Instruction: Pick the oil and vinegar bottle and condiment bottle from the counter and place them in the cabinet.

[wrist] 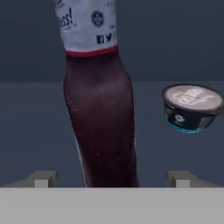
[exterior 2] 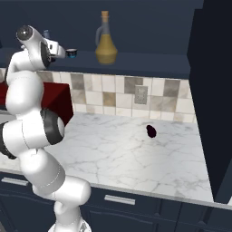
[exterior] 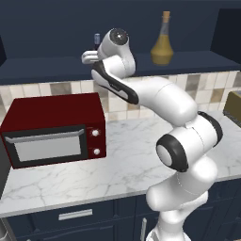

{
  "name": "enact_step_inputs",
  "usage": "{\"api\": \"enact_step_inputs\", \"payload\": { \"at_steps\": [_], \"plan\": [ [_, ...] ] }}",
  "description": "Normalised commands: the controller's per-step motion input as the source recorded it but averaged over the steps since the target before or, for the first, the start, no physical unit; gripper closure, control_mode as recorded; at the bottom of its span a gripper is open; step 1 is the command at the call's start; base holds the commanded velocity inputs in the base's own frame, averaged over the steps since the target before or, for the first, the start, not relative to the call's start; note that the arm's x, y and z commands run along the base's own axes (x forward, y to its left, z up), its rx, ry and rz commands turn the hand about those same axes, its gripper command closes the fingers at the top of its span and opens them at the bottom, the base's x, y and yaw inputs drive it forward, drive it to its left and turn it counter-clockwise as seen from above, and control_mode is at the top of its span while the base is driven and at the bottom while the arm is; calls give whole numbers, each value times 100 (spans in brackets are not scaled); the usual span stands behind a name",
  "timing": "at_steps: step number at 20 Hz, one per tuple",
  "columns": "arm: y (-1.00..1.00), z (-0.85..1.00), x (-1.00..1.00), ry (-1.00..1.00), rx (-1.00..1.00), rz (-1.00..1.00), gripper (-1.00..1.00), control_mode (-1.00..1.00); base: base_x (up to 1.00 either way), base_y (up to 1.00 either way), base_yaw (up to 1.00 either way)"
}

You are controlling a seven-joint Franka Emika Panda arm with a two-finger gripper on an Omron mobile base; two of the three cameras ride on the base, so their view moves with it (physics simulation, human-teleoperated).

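Condiment bottle (wrist: pixel 99 109), slim, dark purple-brown, stands on the navy cabinet ledge (exterior: pixel 42 68) between my end effector's (wrist: pixel 112 178) wide-spread fingers. At two o'clock sits a small dark cup (wrist: pixel 192 108); farther along, the amber glass flask (exterior: pixel 162 41). Withdrawing crookedly could topple the bottle.

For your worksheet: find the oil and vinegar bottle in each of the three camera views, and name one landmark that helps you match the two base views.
Left base view: the oil and vinegar bottle stands upper right of centre on the cabinet ledge.
Right base view: it stands at top centre, on the same ledge.
Hand view: not in it.
Shared landmark: the red microwave, below the ledge in both base views.
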Motion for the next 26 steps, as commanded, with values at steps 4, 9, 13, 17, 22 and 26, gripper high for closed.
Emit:
{"api": "enact_step_inputs", "payload": {
  "at_steps": [4, 9, 13, 17, 22, 26],
  "plan": [
    [0, -8, -5, 0, 0, 0, -100, -100, 0, 0, 0],
    [0, 0, -44, 0, 0, 0, -100, -100, 0, 0, 0],
    [0, 0, -64, -1, 1, 0, -100, -100, 0, 0, 0],
    [0, -9, -69, 0, 1, 0, -100, -100, 0, 0, 0],
    [-17, -28, -67, 0, 0, 0, -100, -100, 0, 0, 0],
    [-47, -45, -67, 0, 0, 0, -100, -100, 0, 0, 0]
  ]
}}
